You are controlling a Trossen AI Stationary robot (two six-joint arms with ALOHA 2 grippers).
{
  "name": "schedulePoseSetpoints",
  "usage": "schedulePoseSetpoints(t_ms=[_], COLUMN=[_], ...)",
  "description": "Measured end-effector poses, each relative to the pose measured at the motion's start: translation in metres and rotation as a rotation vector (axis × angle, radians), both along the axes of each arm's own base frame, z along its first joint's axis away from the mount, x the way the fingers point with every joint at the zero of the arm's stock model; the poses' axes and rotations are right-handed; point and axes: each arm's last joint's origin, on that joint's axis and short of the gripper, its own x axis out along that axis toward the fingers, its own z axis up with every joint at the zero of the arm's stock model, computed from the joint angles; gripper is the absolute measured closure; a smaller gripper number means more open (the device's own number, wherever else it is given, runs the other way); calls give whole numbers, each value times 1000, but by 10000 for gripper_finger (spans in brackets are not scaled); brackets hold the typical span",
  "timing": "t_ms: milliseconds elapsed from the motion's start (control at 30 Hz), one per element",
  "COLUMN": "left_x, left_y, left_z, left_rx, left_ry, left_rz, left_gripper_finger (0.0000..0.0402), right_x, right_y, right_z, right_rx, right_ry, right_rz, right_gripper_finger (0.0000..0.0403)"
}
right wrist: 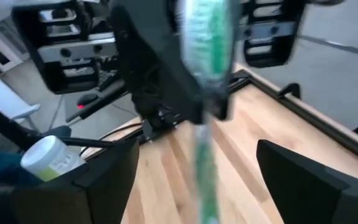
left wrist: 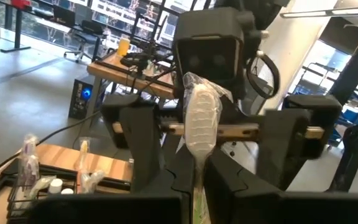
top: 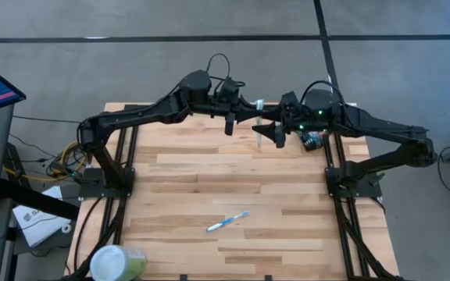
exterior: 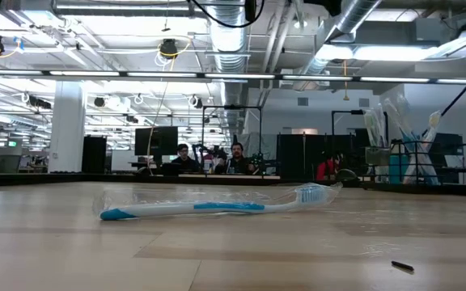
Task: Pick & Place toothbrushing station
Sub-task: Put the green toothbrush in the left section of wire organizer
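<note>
A green toothbrush in a clear wrapper (top: 258, 133) hangs above the far middle of the table, with my left gripper (top: 253, 119) shut on it. My right gripper (top: 272, 127) faces it from the table's right and is open. Its two fingers (right wrist: 107, 177) stand wide on either side of the brush and touch nothing. A blue toothbrush (top: 227, 222) in its wrapper lies flat on the near part of the table. The toothbrushing station (top: 312, 141), a small black holder with items in it, stands at the table's right edge, partly under my right arm. My left gripper pinches the green toothbrush's handle (left wrist: 196, 163) between its two fingers, below the wrapped head (left wrist: 201, 115). The fingers come level from the table's left and lie across the brush. The brush is lifted clear of the table, its head up, its handle pointing down toward the table.
A pale-green cup with a white lid (top: 117, 263) stands at the near left corner. The blue toothbrush (exterior: 217, 207) lies across the low view. Black frame struts run along both table sides (top: 342, 195). Bare wood lies between the arms and the near edge.
</note>
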Motion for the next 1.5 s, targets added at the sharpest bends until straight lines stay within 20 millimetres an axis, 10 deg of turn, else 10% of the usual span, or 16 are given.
schedulePoseSetpoints(t_ms=[1500], left_x=[5], left_y=[-12], left_z=[-8], left_rx=[14], left_ry=[75], left_rz=[134], left_gripper_finger=[396], right_x=[10], right_y=[2], right_z=[-7], right_rx=[-22], right_ry=[34], right_rz=[-100], right_gripper_finger=[380])
